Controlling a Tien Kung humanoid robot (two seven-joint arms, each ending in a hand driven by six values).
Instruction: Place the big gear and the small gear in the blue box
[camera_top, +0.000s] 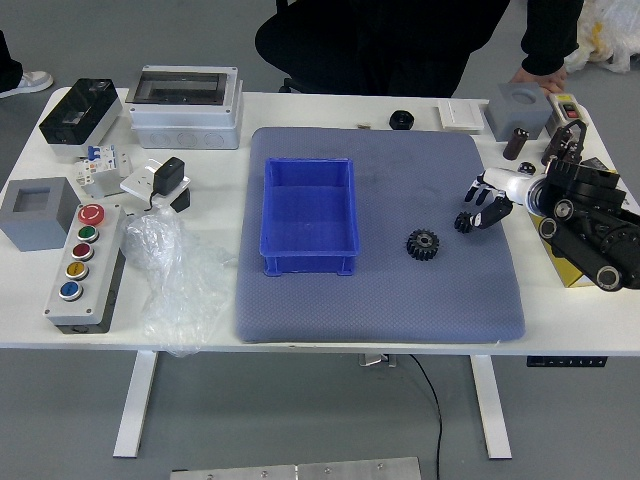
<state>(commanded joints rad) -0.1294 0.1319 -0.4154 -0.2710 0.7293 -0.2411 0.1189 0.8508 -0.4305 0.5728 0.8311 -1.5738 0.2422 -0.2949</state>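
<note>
For the blue, rectangular, open-topped plastic box (308, 262): stands upright on the left part of the grey-blue mat (380, 315), with raised walls around a flat floor. Shows short projections at the two near corners. Runs longer from near to far than from side to side.

For the big black round gear (422, 244): lies flat on the mat, to the right of the box and apart from it. Shows teeth all around the rim and a distinct round centre.

For the small black round toothed gear (463, 222): rests on the mat near the right edge, farther right and slightly farther back, apart from the big gear. Remains outside the box, like the big gear.
</note>
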